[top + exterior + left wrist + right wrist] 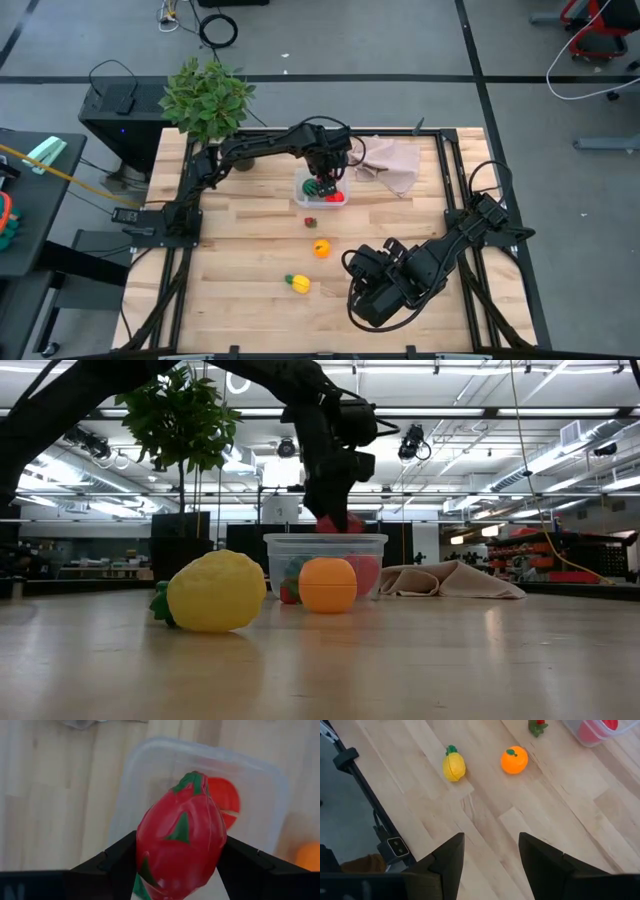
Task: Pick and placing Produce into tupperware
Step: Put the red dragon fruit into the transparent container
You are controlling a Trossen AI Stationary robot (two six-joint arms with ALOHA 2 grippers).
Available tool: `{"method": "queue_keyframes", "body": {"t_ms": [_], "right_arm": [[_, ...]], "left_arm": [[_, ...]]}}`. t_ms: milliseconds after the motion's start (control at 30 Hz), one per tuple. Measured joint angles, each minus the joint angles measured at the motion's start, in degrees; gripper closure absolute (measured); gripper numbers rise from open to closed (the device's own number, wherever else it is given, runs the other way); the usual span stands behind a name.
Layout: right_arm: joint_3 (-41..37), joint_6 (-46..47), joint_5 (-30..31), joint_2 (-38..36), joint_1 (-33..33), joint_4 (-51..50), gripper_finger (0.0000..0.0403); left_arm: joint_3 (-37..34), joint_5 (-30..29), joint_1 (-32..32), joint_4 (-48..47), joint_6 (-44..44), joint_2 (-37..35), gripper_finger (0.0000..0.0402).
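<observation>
Your left gripper [177, 865] hangs directly above the clear box [303, 190] and grasps a red fruit with green markings [180, 850], one finger on each flank. The wrist view places the fruit over the open mouth of the box, so the hold appears to be kept only until the fruit is low enough to drop cleanly inside. From the low view the fruit sits at about rim height, neither resting on the floor of the box nor clear of it.

The box stands near the far middle of the table [400, 225], just beside a crumpled cloth [392, 163]. It already holds at least one red piece [225, 800] and something green; its contents are otherwise hard to separate.

Three pieces remain outside: a small red one [310, 222] just in front of the box, an orange fruit [321, 249] nearer the middle, and a yellow fruit [298, 284] nearer the front edge.

Your right gripper [490, 852] waits over the near right of the table, fingers apart and holding nothing, well clear of the left arm's work.

A potted plant [207, 98] stands at the far left corner, out of the way.
</observation>
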Motion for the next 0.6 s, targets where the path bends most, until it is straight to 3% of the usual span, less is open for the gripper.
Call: {"method": "queue_keyframes", "body": {"t_ms": [600], "right_arm": [[0.0,0.73,0.01,0.0,-0.4,0.31,0.0208]], "left_arm": [[0.0,-1.35,0.17,1.3,0.49,0.0,0.0134]]}}
